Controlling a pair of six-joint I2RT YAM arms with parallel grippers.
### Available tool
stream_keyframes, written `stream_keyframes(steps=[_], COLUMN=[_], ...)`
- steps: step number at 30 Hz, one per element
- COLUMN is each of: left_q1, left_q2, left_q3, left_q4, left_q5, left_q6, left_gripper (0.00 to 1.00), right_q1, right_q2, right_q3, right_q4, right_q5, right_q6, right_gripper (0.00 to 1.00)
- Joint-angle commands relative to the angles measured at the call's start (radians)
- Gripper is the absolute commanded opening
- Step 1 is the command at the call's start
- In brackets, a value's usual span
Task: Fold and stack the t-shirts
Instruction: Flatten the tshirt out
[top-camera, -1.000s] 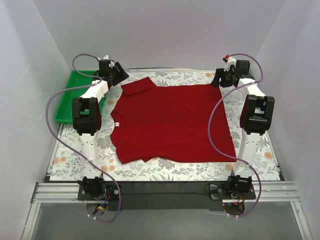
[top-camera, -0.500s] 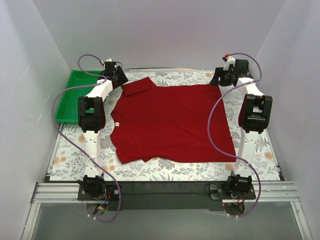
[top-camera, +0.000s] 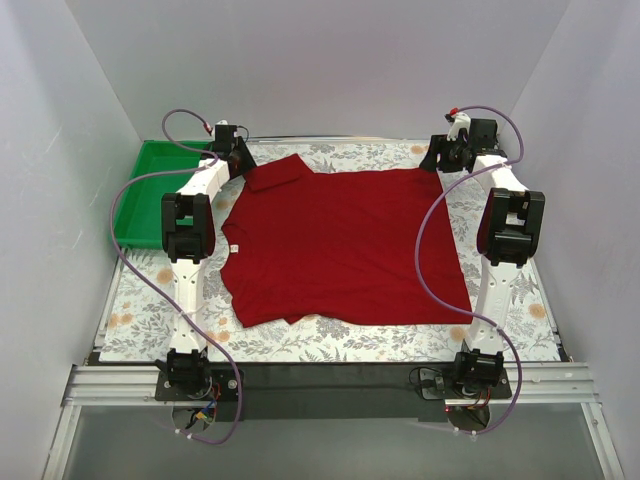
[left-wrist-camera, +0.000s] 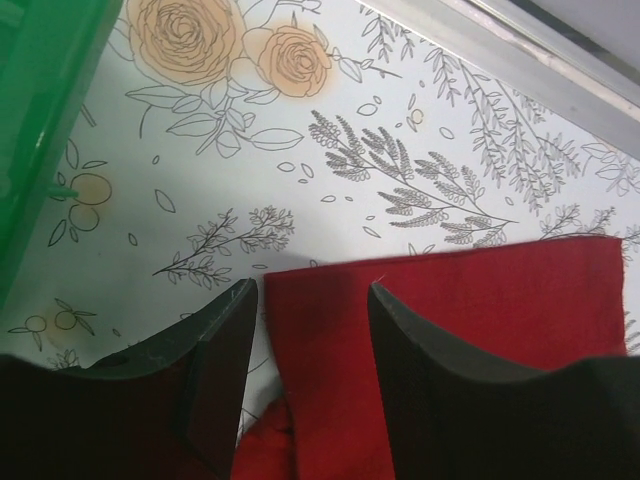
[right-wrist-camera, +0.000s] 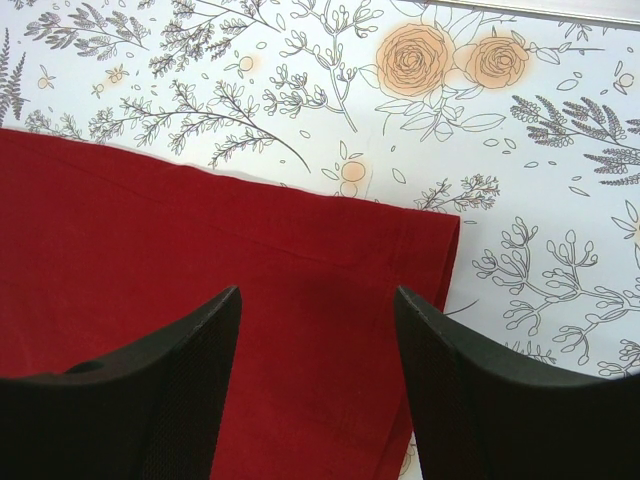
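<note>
Now left gripper (left-wrist-camera: 310, 290) and right gripper (right-wrist-camera: 318, 295) gape over t-shirt (top-camera: 340, 245) corners.

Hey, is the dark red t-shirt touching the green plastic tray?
Apart. The left wrist view shows bare floral tablecloth between the dark red cloth t-shirt and the green plastic tray.

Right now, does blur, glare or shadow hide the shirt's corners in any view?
Top external: even light, no glare, t-shirt sharp. Left wrist: corner sharp, faint shadow at the left claw. Right wrist: corner sharp, faint shadow at the right claw.
</note>
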Motion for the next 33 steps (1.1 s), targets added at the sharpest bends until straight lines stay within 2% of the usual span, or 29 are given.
stream_keyframes(steps=[1, 8, 15, 20, 23, 24, 26, 27, 33], left_q1=[-0.002, -0.005, -0.005, -0.005, -0.005, -0.005, -0.005, -0.005, -0.005], left_q2=[-0.014, -0.020, 0.032, 0.058, 0.060, 0.058, 0.052, 0.042, -0.032], left_q3=[0.032, 0.035, 0.052, 0.072, 0.076, 0.078, 0.079, 0.078, 0.030], left_q4=[-0.023, -0.023, -0.045, -0.057, -0.057, -0.057, -0.054, -0.049, 0.006], left_q5=[-0.044, -0.049, 0.003, 0.020, 0.025, 0.025, 0.038, 0.042, 0.071], left_q6=[0.022, 0.041, 0.038, 0.031, 0.036, 0.037, 0.045, 0.047, 0.056], left_gripper=[0.46, 0.46, 0.40, 0.24, 0.17, 0.12, 0.07, 0.00, 0.00], right_q1=[0.002, 0.003, -0.001, -0.008, -0.009, -0.009, -0.011, -0.011, -0.020], right_q2=[0.005, 0.003, 0.002, -0.001, -0.003, -0.001, -0.001, 0.002, 0.019], right_q3=[0.037, 0.036, 0.039, 0.040, 0.045, 0.046, 0.049, 0.051, 0.075], right_q4=[0.014, 0.014, 0.014, 0.014, 0.014, 0.013, 0.013, 0.013, 0.007], right_q5=[-0.006, -0.005, 0.010, 0.009, 0.012, 0.015, 0.029, 0.036, 0.110], right_q6=[0.007, 0.011, 0.014, 0.024, 0.027, 0.027, 0.025, 0.025, 0.040], right_gripper=[0.58, 0.58, 0.58, 0.58, 0.58, 0.58, 0.57, 0.58, 0.57])
